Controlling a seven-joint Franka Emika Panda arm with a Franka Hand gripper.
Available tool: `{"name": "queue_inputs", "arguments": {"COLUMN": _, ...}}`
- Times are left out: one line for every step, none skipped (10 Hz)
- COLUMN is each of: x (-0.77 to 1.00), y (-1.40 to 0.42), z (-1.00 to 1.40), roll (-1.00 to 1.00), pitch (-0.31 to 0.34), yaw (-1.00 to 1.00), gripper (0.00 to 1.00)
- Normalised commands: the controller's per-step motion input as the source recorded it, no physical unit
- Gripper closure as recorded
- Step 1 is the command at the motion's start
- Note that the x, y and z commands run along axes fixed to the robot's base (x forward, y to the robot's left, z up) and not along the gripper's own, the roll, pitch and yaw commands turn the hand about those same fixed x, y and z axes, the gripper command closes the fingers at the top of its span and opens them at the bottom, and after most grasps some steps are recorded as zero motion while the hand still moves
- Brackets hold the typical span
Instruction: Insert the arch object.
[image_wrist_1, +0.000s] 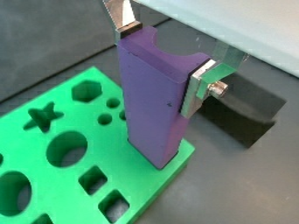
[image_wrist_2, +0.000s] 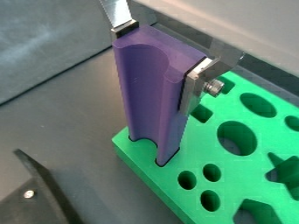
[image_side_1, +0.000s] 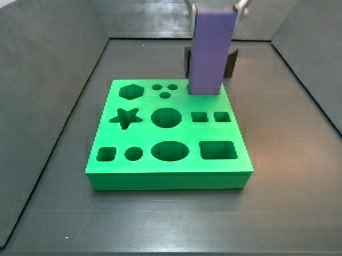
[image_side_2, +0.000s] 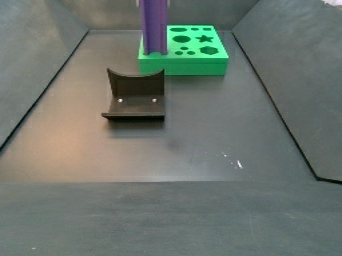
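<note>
Arch object (image_wrist_2: 149, 96) here is the tall purple piece with the curved channel down one face, not that dark bracket thing, which is just the fixture (image_side_2: 134, 100) sitting on the bench (image_side_2: 187, 160) near the board. My jaws (image_wrist_1: 163, 57) are clamped on the purple piece near its top, with one silver finger (image_wrist_1: 201, 80) flat against each side in both wrist views, so they're holding it at about its own width. The piece stands upright at a corner of the green board (image_side_1: 167, 180), the corner nearest the fixture, and in a wrist view its lower end looks like it sits inside the board's arch-shaped cutout rather than on top of it. So I'd say the pickup, carry and lining up are basically done, and the insertion is underway or close to finished. How deep it's gone, I honestly can't tell, since most of the piece stands above the board. What's left, I reckon: press it down if it isn't bottomed out, let go, and lift clear without dragging it back out.
</note>
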Motion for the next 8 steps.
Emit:
{"name": "queue_inputs", "arguments": {"x": 0.11, "y": -0.02, "z": -0.4, "roll": -0.12, "pitch": -0.017, "yaw": 0.0, "gripper": 1.0}}
{"name": "queue_inputs", "arguments": {"x": 0.05, "y": 0.0, "z": -0.45, "roll": -0.09, "pitch": -0.049, "yaw": 0.0, "gripper": 1.0}}
{"name": "queue_inputs", "arguments": {"x": 0.0, "y": 0.0, "z": -0.41, "roll": -0.06, "pitch": -0.054, "yaw": -0.01, "gripper": 1.0}}
{"name": "queue_inputs", "arguments": {"x": 0.0, "y": 0.0, "z": -0.37, "roll": -0.05, "pitch": -0.054, "yaw": -0.01, "gripper": 1.0}}
{"name": "queue_inputs", "arguments": {"x": 0.02, "y": 0.0, "z": -0.35, "roll": -0.04, "pitch": -0.026, "yaw": -0.01, "gripper": 1.0}}
{"name": "queue_inputs", "arguments": {"x": 0.0, "y": 0.0, "z": -0.28, "roll": -0.02, "pitch": -0.034, "yaw": -0.04, "gripper": 1.0}}
{"name": "queue_inputs", "arguments": {"x": 0.0, "y": 0.0, "z": 0.0, "roll": -0.02, "pitch": 0.0, "yaw": 0.0, "gripper": 1.0}}
{"name": "queue_inputs", "arguments": {"x": 0.0, "y": 0.0, "z": 0.0, "roll": -0.01, "pitch": 0.0, "yaw": 0.0, "gripper": 1.0}}
